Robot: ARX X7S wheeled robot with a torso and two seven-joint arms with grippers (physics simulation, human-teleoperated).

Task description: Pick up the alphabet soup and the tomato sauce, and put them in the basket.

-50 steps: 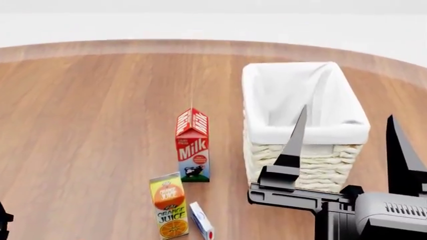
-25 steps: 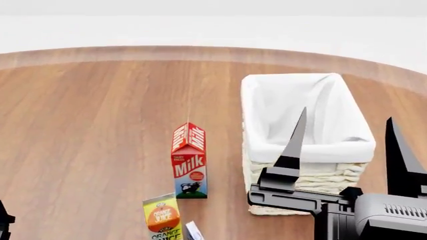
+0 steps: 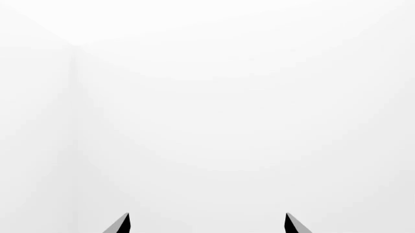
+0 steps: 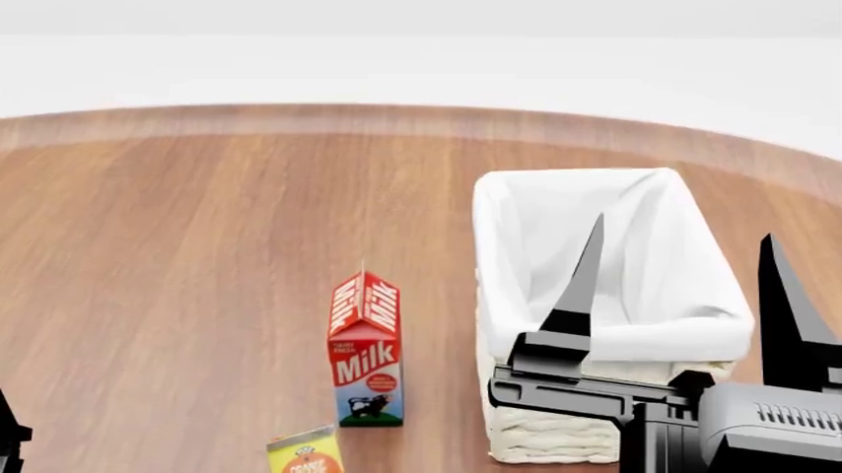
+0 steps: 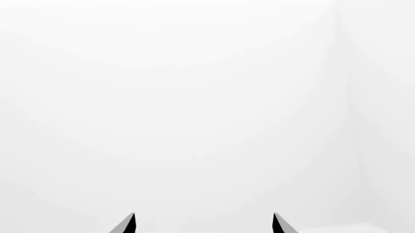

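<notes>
Neither can is in view, so the head should tilt down before the right gripper, fingers spread and empty beside the basket, reaches; left gripper likewise spread.

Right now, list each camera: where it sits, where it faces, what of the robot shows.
Head view: on the head, looking forward and down at the table, basket, milk carton; the right hand shows open.
Left wrist view: near the left hand, facing blank white; only two fingertips show.
Right wrist view: near the right hand, facing blank white; two fingertips.
Shared: both wrist views show spread fingertips, nothing held.
</notes>
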